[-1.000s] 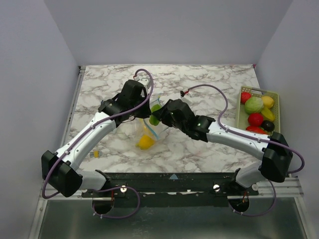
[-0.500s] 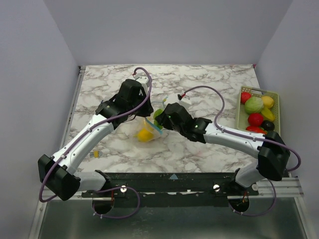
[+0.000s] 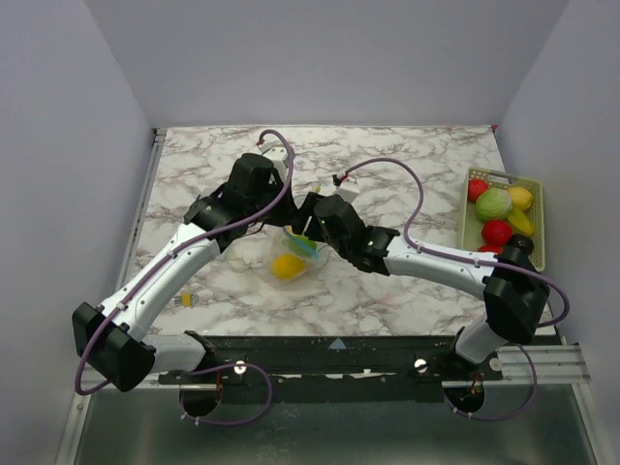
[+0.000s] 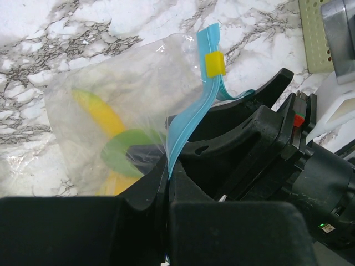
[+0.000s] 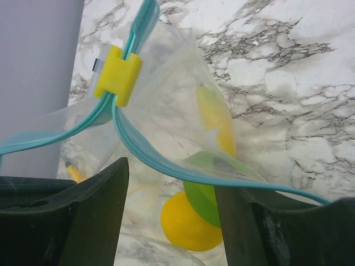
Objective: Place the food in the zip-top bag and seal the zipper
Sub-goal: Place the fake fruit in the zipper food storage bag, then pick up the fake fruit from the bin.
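Backing out of the bag (image 3: pixel 291 258) cleanly looks like the step in hand. The green piece (image 5: pixel 203 195) sits inside with the yellow pieces (image 5: pixel 186 223), so I judge this drop done.

Pull the right gripper (image 5: pixel 170 188) straight back along its own line, fingers apart, no sideways swing. The zipper (image 5: pixel 161 165) runs right between its fingers and will likely snag or drag the bag if you twist. Its jaws stand wide, nothing clamped.

Left gripper (image 4: pixel 168 176) is pinched tight on the zipper. Hold that pinch; it looks like what props the mouth up.

More food sits in the basket (image 3: pixel 536 209) at the right edge of the table (image 3: pixel 417 165), well apart from the bag. My read: don't seal yet.

Bag is soft, clear and crumpled, lying mid-table between the two arms, mouth lifted toward the grippers. The teal zipper lips are parted and bowed on the right gripper's side, pressed together at the left pinch. The yellow slider (image 5: pixel 118 75) rides on the strip, up from that pinch. The film looks thin and floppy; expect it to sag once released.
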